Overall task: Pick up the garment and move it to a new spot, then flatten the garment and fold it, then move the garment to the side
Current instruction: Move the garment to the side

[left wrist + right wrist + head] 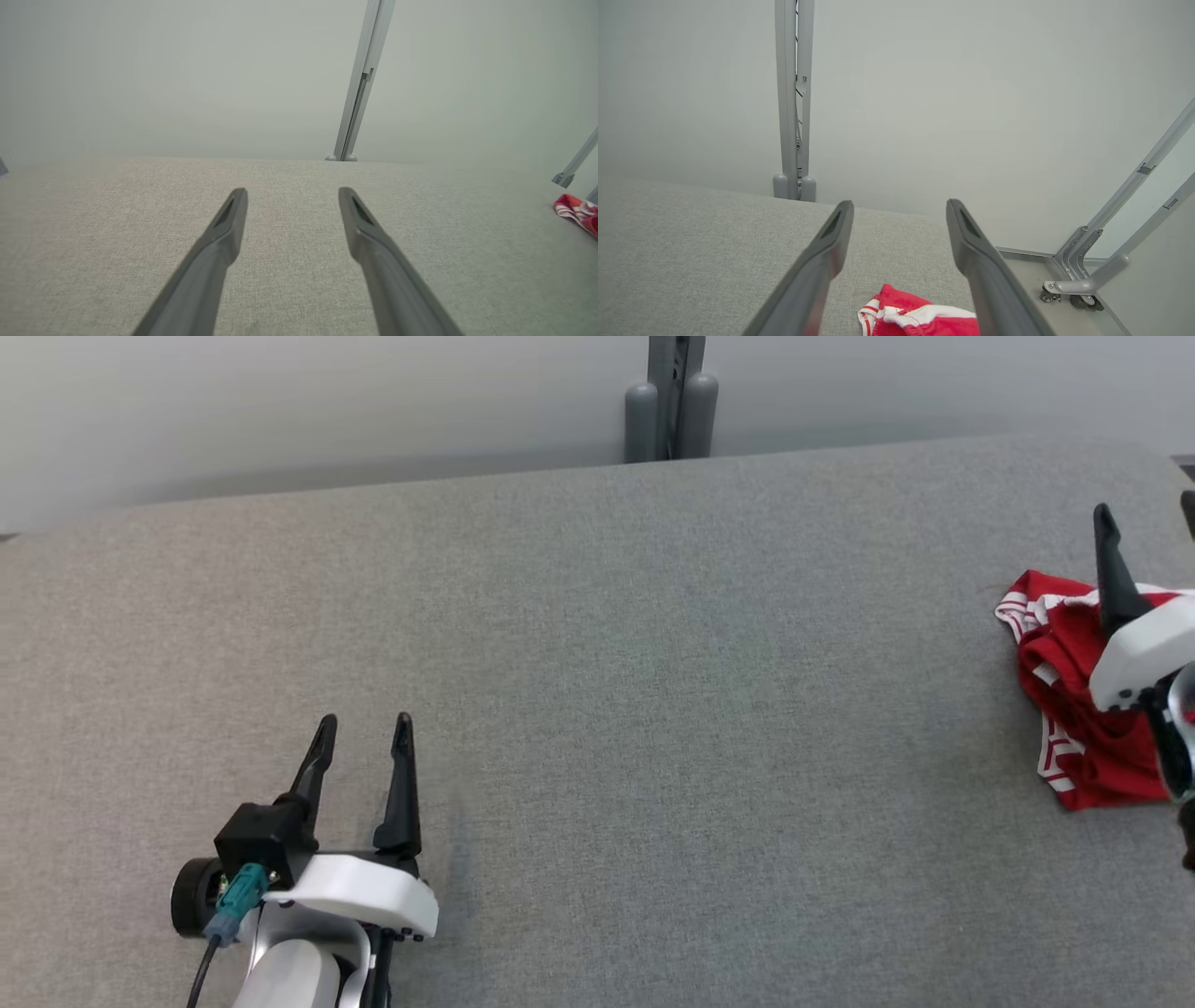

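The garment [1064,663] is a crumpled red piece with white stripes, lying at the far right of the grey fabric table [607,663]. My right gripper [1145,504] hovers over it, open, with nothing between its fingers. In the right wrist view the garment [901,308] lies just below and between the spread fingers of the right gripper [900,203]. Far from the cloth, at the lower left, my left gripper [365,719] is open and empty above the table. In the left wrist view the left gripper [293,191] points over bare fabric, and the garment [577,210] sits at the right edge.
A grey upright post [670,401] stands behind the table's far edge against a pale wall. Past the table's right end, slanted metal frame legs with small wheels [1083,275] rest on the floor. The garment lies close to that right edge.
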You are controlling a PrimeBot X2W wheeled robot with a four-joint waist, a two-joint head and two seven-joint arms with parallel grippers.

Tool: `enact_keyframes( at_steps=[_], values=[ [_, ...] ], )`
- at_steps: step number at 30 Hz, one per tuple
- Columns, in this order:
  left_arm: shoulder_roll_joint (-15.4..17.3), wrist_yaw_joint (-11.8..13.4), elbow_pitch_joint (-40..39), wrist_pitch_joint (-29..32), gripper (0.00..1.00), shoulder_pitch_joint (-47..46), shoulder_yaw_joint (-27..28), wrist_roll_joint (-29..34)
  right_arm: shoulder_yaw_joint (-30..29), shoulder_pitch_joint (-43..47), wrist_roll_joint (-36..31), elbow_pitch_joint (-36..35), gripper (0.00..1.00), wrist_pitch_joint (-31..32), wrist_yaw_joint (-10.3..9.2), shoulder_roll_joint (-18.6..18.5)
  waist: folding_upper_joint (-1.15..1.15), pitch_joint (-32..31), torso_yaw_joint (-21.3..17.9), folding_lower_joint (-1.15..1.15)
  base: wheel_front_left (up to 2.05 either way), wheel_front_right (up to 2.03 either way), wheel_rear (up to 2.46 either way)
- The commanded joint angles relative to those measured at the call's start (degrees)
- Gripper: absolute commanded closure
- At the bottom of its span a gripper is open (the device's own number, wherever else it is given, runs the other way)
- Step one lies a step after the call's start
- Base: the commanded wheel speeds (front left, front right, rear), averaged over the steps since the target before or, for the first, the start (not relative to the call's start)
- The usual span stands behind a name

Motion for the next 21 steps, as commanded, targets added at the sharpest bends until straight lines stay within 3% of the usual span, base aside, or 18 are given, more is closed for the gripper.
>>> enact_keyframes(
  at_steps=[1, 12, 21],
  values=[
    [0.5, 0.5, -0.1, -0.2, 0.0, 0.5, 0.4, 0.3, -0.4, 1.7, 0.5, -1.0, 0.0, -0.7, -0.01, 0.5, 0.0, -1.1, 0.5, 0.0, 0.0, 0.0, 0.0],
    [0.4, 1.6, 1.9, -0.2, 0.0, 5.2, 2.1, 1.0, -6.7, 20.8, -0.9, -20.2, 0.0, -2.0, -0.01, 11.3, 0.0, -5.2, 2.6, 0.0, 0.0, 0.0, 0.0],
    [-0.4, 1.0, 2.6, -0.2, 0.0, 6.7, 1.3, 0.1, -8.1, 32.4, -3.3, -31.5, 0.0, -1.0, -0.01, 15.6, 0.0, -7.0, 4.3, 0.0, 0.0, 0.0, 0.0]
  ],
)
